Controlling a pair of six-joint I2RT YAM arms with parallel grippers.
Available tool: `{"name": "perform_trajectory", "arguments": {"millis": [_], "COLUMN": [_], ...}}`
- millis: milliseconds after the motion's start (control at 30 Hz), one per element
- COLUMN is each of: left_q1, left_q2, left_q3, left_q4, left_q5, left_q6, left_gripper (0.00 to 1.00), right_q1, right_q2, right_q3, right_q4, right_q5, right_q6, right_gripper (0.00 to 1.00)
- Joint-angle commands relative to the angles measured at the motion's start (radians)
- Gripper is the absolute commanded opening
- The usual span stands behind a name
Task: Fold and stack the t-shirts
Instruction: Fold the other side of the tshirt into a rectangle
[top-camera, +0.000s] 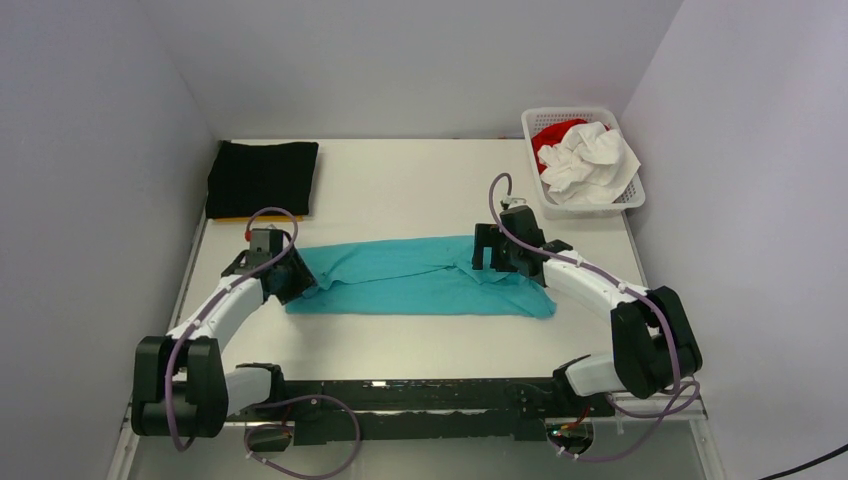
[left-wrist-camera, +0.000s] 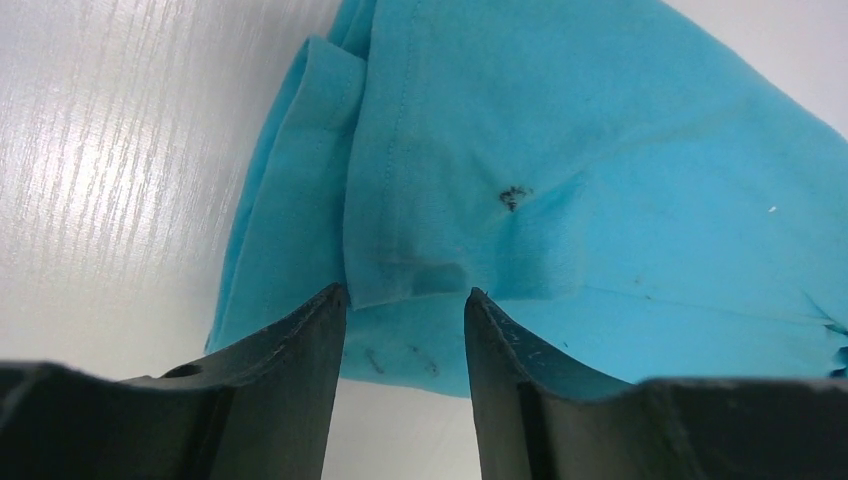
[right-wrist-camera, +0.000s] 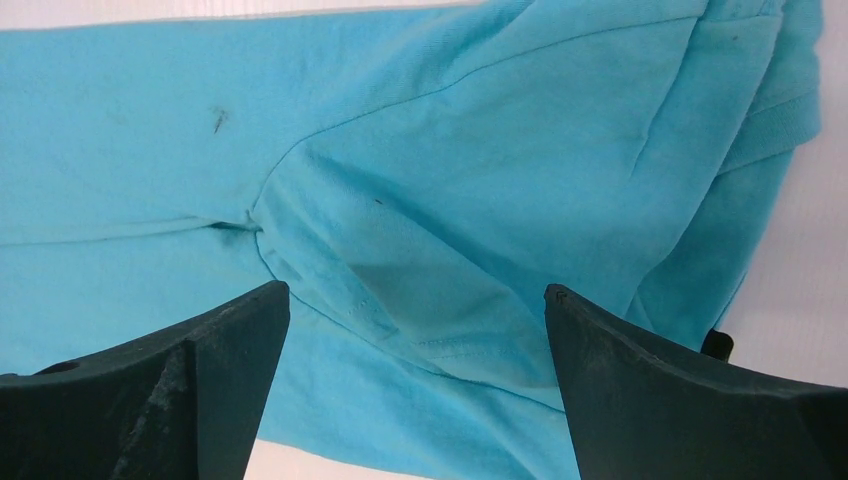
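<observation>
Top view:
- Left pincer (top-camera: 291, 274) low at the left end of the turquoise shirt (top-camera: 410, 280). Its jaw gap is not readable from here.
- Right pincer (top-camera: 487, 256) over the shirt's right part, fingers pointing down.
- Turquoise shirt lies as a long flat band across the middle of the table (top-camera: 420, 180), between the two arms.
- Black shirt (top-camera: 262, 178) folded square at the far left corner, with an orange-yellow edge (top-camera: 245, 217) showing under its near side.
- Basket (top-camera: 632, 198) at the far right corner holds a crumpled white shirt (top-camera: 590, 165) on top of a red shirt (top-camera: 550, 135).

Left wrist:
- Left pincer (left-wrist-camera: 405, 296) jaws partway apart. A hemmed flap of the turquoise shirt (left-wrist-camera: 600, 150) lies below the tips. It is not pinched.
- Small dark mark (left-wrist-camera: 512, 196) on the cloth. Bare table (left-wrist-camera: 120, 150) to the left.

Right wrist:
- Right pincer (right-wrist-camera: 418, 290) jaws spread wide, holding nothing.
- Turquoise shirt (right-wrist-camera: 450, 150) lies below and between them, with folded layers and a stitched hem running across the gap.
</observation>
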Motion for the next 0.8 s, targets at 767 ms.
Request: {"name": "perform_trajectory", "arguments": {"millis": [767], "left_q1": [0.007], "left_q2": [0.109], "left_q3": [0.027], "left_q4": [0.047], "left_q5": [-0.033], "left_q6": [0.024], "left_gripper": [0.11], "right_q1": [-0.003], "right_q2": [0.031], "right_q3": [0.029], "right_q4": [0.025], "right_q5": [0.052], "right_q6": [-0.020], "right_gripper": [1.00]}}
